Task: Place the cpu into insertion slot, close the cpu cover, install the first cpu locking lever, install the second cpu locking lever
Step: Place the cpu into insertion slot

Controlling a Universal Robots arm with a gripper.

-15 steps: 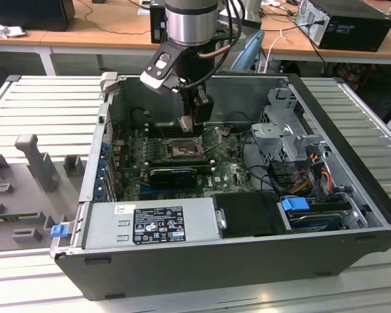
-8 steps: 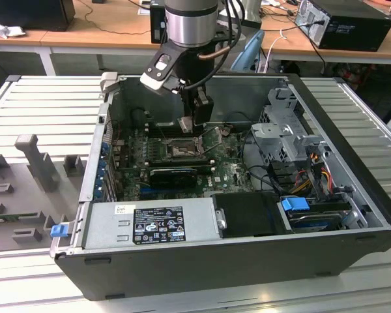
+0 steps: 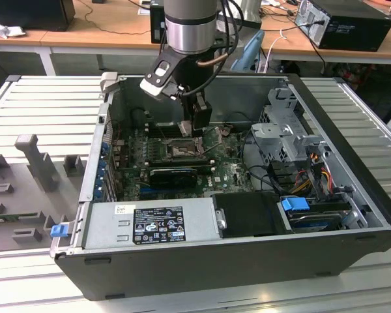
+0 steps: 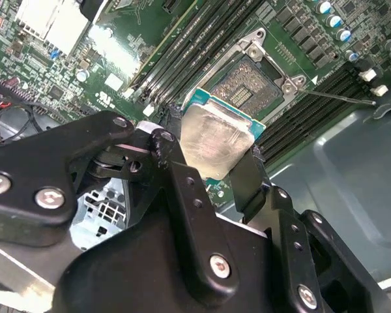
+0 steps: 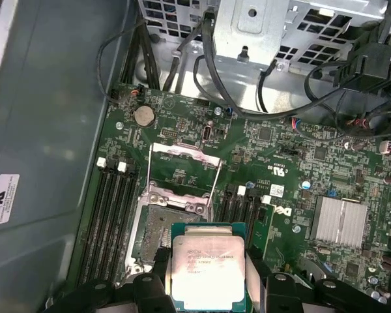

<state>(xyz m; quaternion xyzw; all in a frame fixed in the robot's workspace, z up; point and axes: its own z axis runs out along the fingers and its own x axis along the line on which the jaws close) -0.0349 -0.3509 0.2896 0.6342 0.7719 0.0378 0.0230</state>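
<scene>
— What did your gripper (image 4: 212, 156) have?
— It was clamped on the cpu (image 4: 216, 138) by two opposite edges, with the chip level, I'd judge to meet the pins squarely.
— And where was it?
— It hung just short of the bare insertion slot (image 5: 161, 236), unseated. The first wrist view showed you the cpu cover (image 5: 182, 150) raised clear. The exterior view placed your gripper low near the far wall of the case (image 3: 247, 261).
</scene>
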